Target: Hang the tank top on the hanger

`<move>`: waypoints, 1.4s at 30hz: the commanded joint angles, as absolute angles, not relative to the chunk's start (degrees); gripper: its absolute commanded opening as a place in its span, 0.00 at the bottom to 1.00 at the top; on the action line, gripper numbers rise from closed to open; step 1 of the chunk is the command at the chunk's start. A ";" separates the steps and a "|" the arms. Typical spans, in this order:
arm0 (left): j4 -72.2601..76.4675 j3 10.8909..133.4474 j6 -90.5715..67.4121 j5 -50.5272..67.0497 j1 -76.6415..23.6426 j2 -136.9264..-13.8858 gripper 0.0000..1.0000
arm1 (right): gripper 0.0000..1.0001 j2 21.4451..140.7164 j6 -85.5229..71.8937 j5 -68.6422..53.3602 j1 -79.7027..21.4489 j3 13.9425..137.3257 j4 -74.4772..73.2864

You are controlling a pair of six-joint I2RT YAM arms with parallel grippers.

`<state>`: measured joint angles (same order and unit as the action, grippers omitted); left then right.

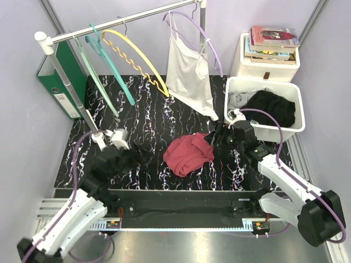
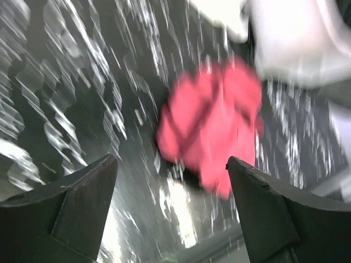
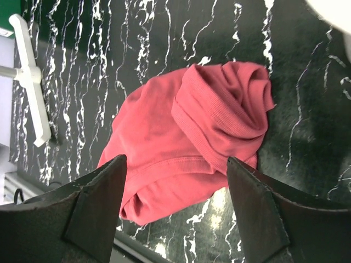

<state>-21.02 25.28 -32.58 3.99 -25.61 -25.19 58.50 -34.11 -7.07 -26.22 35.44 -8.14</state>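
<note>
The white bin holds a black garment. The tank top lies bunched on the table, at 3 o'clock from the left gripper and 8 o'clock from the right gripper. Both grippers are spread wide and hold nothing.

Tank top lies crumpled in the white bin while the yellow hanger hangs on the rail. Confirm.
Not the bin: the tank top lies crumpled on the black mat, per the top external view. The yellow hanger does hang on the rail.
</note>
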 commanded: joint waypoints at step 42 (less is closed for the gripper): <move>26.82 14.67 -54.06 1.06 -52.73 -63.82 0.25 | 0.11 84.46 -27.51 -10.28 -26.54 42.36 2.90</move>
